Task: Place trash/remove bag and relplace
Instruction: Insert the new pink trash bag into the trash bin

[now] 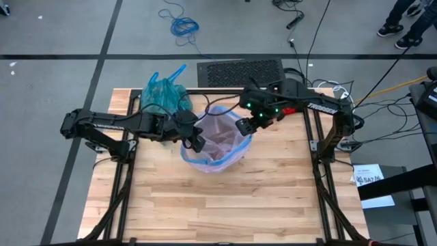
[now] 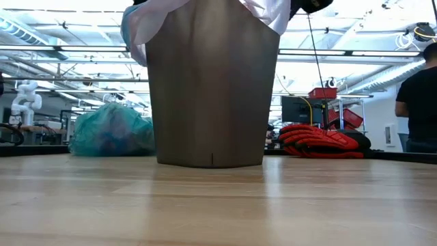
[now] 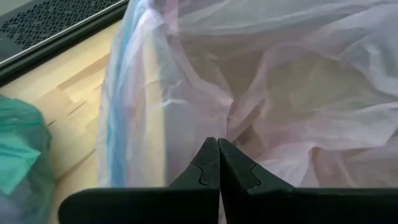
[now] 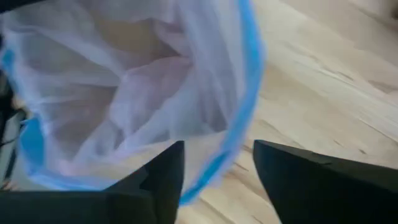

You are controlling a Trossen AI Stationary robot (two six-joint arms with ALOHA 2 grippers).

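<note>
A grey-brown bin [image 2: 212, 89] stands mid-table, lined with the pale pink replacement bag [image 1: 217, 140], whose blue-striped rim [image 4: 249, 93] drapes over the bin's top. The teal-green bag [image 1: 164, 96] sits bulging on the table at the far left, tied at its top; the trash is hidden. My left gripper [image 1: 196, 143] is shut at the bin's left rim. My right gripper [image 1: 244, 127] hangs open over the bin's right rim, one finger on each side of the blue strip [image 4: 217, 168], without a plain touch. My left gripper pinches a gathered fold of the pink bag's film [image 3: 231, 118] just inside the bin's left rim, at the free ends of its shut fingers [image 3: 205, 165]. It comes in slanting down from the table's left. Creases in the film run toward the fingertips.
A red glove [image 1: 288, 110] lies at the far right of the table, behind my right arm. A black grille mat [image 1: 239, 70] lies beyond the far edge. A person [image 2: 420, 102] stands in the room at the right. The near half of the wooden tabletop [image 1: 218, 205] is bare.
</note>
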